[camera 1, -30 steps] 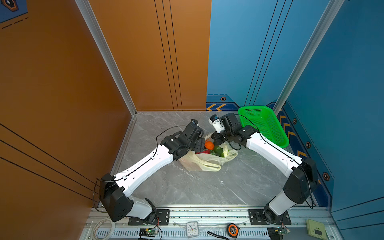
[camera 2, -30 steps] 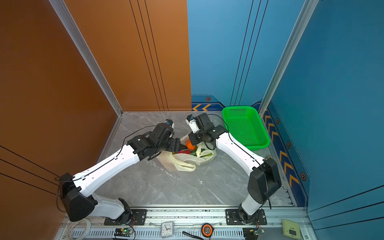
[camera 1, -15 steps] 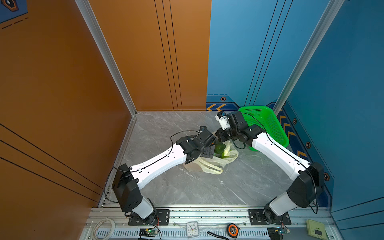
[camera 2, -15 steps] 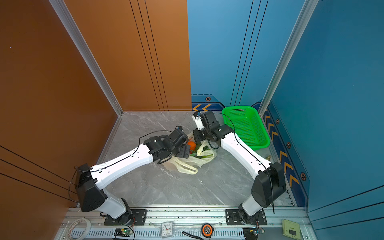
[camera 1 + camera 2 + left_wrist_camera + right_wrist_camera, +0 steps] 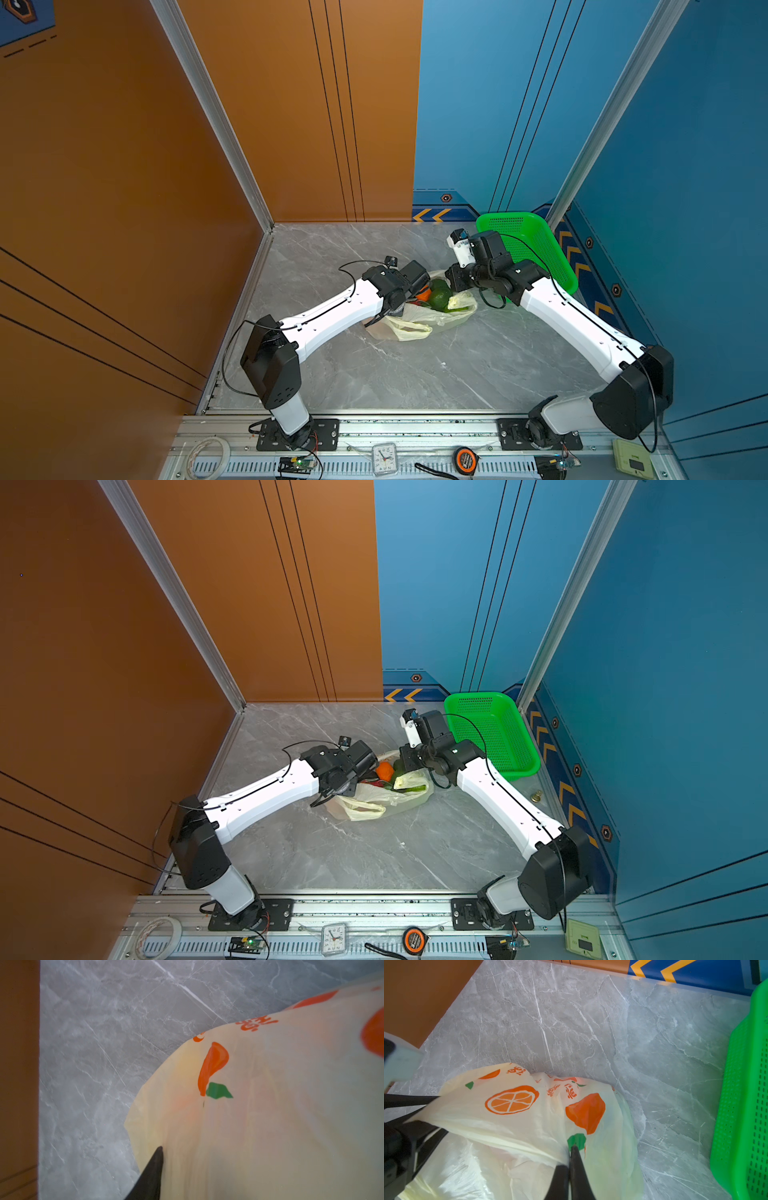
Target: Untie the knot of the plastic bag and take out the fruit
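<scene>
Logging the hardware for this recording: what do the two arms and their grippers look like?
The left arm and right arm have white link shells, black joint housings, thin black cables looping alongside. The left gripper and right gripper have slim black fingers tapering to points. No markings legible.

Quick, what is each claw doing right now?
Left gripper: partly open, closing on an edge of the plastic bag.
Right gripper: closed, pinching the plastic bag.

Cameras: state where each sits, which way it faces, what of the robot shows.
Both top views: high in front, looking down; left arm, right arm, bag, basket.
Left wrist: on the left arm, facing the bag; one finger.
Right wrist: on the right arm, facing bag and basket; right gripper pinching bag.
All share the bag.
</scene>
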`<state>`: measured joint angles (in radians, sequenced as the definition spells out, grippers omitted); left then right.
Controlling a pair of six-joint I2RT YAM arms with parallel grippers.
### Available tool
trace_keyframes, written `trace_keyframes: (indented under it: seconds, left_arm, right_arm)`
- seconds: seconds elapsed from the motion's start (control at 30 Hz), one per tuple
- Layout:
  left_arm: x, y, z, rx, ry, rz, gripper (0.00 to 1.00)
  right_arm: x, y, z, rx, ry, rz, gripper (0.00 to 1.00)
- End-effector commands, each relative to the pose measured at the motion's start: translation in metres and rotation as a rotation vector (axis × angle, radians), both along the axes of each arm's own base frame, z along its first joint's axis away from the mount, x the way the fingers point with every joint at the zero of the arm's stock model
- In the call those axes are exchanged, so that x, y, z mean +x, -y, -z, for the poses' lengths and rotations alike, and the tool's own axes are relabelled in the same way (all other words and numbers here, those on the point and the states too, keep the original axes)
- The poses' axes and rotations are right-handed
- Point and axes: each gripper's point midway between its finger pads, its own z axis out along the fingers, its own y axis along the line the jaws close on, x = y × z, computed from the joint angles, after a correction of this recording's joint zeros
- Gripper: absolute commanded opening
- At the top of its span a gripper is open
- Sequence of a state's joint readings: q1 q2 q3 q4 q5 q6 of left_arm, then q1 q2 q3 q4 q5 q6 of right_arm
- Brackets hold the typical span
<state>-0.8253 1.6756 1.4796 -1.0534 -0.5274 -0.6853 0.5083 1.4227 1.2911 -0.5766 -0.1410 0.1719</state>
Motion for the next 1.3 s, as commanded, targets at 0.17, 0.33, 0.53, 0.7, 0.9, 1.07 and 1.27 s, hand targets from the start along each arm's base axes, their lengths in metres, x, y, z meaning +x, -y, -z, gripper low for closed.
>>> trace_keyframes:
  seconds: [0.17,0.33,0.53,0.7,0.9,1.07,1.27]
  left_arm:
    - [0.008,-0.022,-0.042,0.037,0.048,0.015,0.00]
    - [0.028,-0.006,-0.069,-0.016,0.053,0.118,0.00]
    - [0.039,0.000,-0.077,-0.066,0.027,0.175,0.00]
    - [0.030,0.016,-0.063,-0.109,-0.027,0.227,0.00]
    - [0.022,0.020,-0.062,-0.157,-0.035,0.206,0.00]
    - [0.020,0.014,-0.061,-0.187,-0.040,0.161,0.00]
    - [0.024,0.012,-0.061,-0.242,-0.035,0.126,0.00]
  right_arm:
    - [-0.014,0.034,0.005,-0.030,-0.030,0.112,0.00]
    - [-0.016,0.046,0.005,-0.043,-0.030,0.155,0.00]
    - [-0.012,0.049,0.004,-0.022,-0.058,0.167,0.00]
    - [-0.018,0.039,-0.010,0.004,-0.070,0.085,0.31]
    - [-0.040,0.008,-0.066,0.103,-0.060,-0.119,0.71]
    - [-0.073,-0.033,-0.095,0.217,-0.045,-0.336,0.79]
    - [-0.099,-0.059,-0.069,0.147,-0.009,-0.539,0.87]
